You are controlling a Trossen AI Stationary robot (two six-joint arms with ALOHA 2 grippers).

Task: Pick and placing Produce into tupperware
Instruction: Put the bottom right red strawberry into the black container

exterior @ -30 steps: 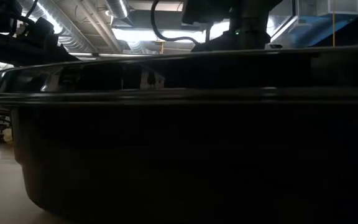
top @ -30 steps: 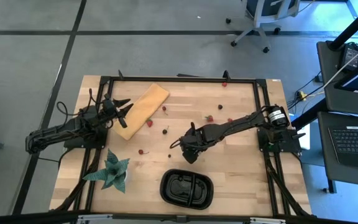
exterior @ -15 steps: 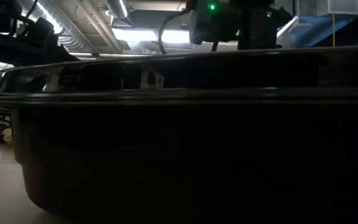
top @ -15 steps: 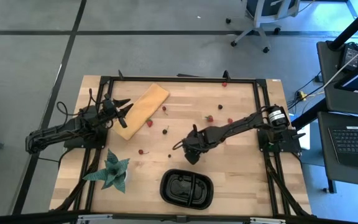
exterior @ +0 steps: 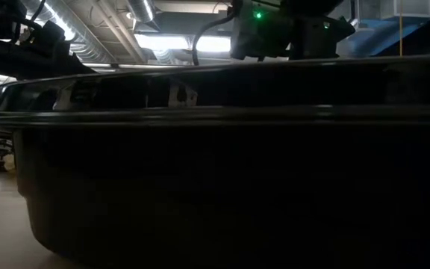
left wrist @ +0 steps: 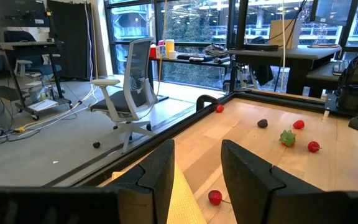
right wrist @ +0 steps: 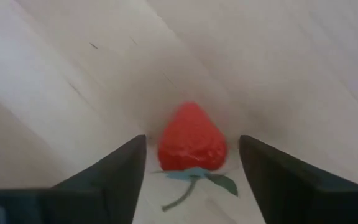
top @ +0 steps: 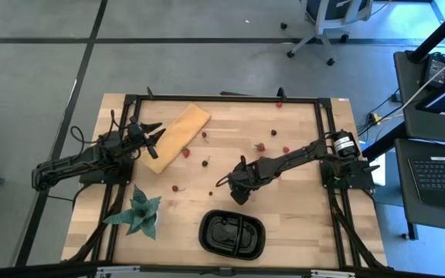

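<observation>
Two dark fingers of my right gripper [right wrist: 191,168] stand apart around a small red strawberry [right wrist: 192,138] lying on the pale wooden table [top: 300,208], not yet touching it. My left gripper [top: 151,135], fingers parted and empty, waits over the folded yellow-orange cloth [top: 178,135]. Nearby sits the glossy black plastic tray [top: 232,232].

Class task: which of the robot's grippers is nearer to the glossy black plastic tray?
Right. The right gripper is down at the table just beyond the glossy black plastic tray, fingers around a red strawberry. The left gripper waits by the yellow-orange cloth.
</observation>
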